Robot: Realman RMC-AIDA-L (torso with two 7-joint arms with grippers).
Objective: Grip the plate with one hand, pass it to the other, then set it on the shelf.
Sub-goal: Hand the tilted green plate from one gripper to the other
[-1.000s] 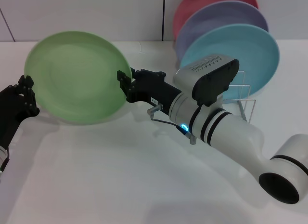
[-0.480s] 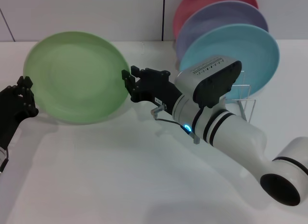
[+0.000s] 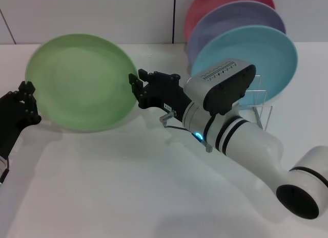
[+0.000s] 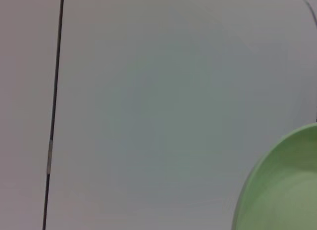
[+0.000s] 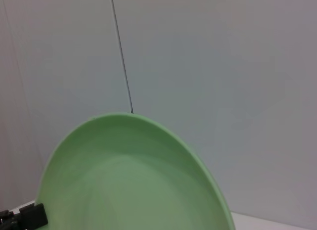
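Plate (image 3: 79,82) held upright above table, L gripper (image 3: 26,100) at its 9 o'clock, R gripper (image 3: 134,87) at 3 o'clock; L closed on its rim, can't tell R's grip state; rack (image 3: 259,102) well apart

The green plate (image 3: 77,82) stands tilted above the white bench (image 3: 128,187) — left gripper (image 3: 25,102) at its left rim, right gripper (image 3: 136,87) at its right rim. Behind, the rack (image 3: 259,102) holds turquoise (image 3: 256,56), lavender (image 3: 230,20) and red (image 3: 215,2) plates.
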